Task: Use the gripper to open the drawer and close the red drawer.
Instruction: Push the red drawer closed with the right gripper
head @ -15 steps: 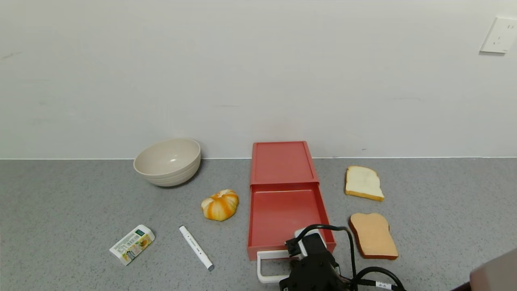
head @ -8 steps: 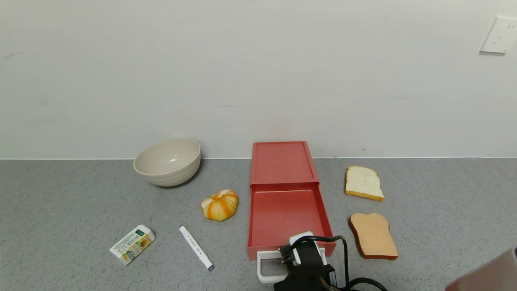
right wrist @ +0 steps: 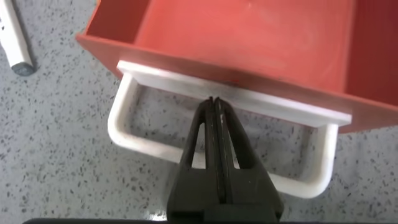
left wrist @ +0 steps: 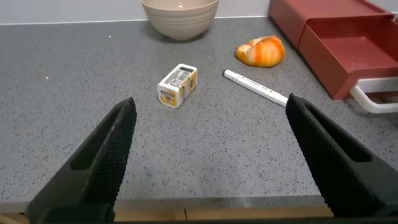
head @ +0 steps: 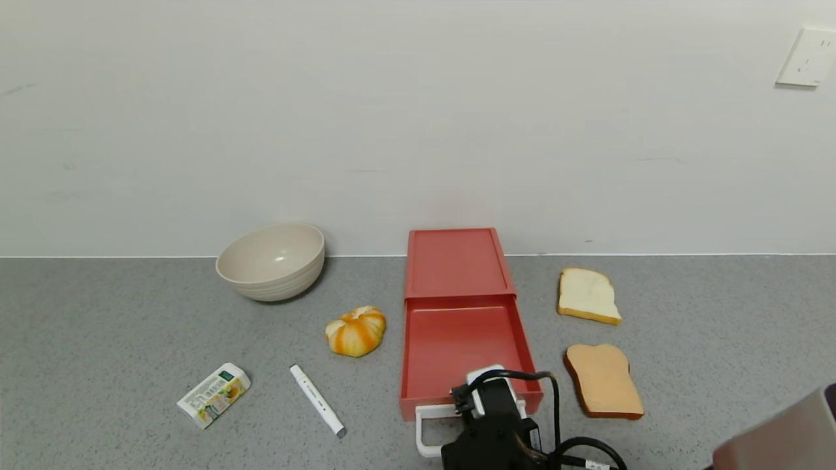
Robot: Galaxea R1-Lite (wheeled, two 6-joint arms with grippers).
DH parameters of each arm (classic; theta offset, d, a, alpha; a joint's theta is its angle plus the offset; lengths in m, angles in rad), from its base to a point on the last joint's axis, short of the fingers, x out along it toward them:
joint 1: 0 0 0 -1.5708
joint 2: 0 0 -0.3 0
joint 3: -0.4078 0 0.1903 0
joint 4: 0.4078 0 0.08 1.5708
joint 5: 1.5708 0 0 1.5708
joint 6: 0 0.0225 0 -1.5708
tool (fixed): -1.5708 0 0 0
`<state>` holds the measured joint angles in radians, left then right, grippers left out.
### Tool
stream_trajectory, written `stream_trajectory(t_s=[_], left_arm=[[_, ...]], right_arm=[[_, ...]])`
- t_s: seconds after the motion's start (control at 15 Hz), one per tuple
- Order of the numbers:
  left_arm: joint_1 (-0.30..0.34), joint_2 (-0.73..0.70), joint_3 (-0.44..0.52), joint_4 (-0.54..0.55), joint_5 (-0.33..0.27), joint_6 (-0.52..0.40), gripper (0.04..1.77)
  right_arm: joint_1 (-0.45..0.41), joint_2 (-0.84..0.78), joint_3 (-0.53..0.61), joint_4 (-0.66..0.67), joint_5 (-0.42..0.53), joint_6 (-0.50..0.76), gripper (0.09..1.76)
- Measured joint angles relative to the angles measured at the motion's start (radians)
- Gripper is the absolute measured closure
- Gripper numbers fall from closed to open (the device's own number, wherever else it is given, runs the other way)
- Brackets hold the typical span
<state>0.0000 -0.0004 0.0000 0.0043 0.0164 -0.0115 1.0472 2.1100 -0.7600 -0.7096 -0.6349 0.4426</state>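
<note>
The salmon-red drawer (head: pixel 457 339) is pulled out of its box (head: pixel 455 261) toward me, and its tray is empty. Its white loop handle (head: pixel 423 431) lies at the front. My right gripper (head: pixel 488 410) hangs over that handle. In the right wrist view the right gripper (right wrist: pixel 214 101) is shut and holds nothing. Its tips reach over the handle (right wrist: pixel 134 140) to the white strip on the drawer front (right wrist: pixel 205 43). My left gripper (left wrist: pixel 210 102) is open and empty, well above the table's front left edge.
A beige bowl (head: pixel 271 261), an orange-white bread roll, a white marker (head: pixel 317 399) and a small carton (head: pixel 213 394) lie left of the drawer. Two bread slices (head: pixel 588 296) (head: pixel 604 380) lie to its right. A wall stands behind.
My right gripper has shifted a little left over the handle. The drawer has stayed pulled out in the same place.
</note>
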Motion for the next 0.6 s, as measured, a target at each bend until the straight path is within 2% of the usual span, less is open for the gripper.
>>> stream_trajectory(t_s=[0.6], left_arm=[[0.000,0.000,0.000,0.000,0.000,0.000,0.08]], right_arm=[[-0.057,0.038,-0.047,-0.024,0.008,-0.074,1.73]])
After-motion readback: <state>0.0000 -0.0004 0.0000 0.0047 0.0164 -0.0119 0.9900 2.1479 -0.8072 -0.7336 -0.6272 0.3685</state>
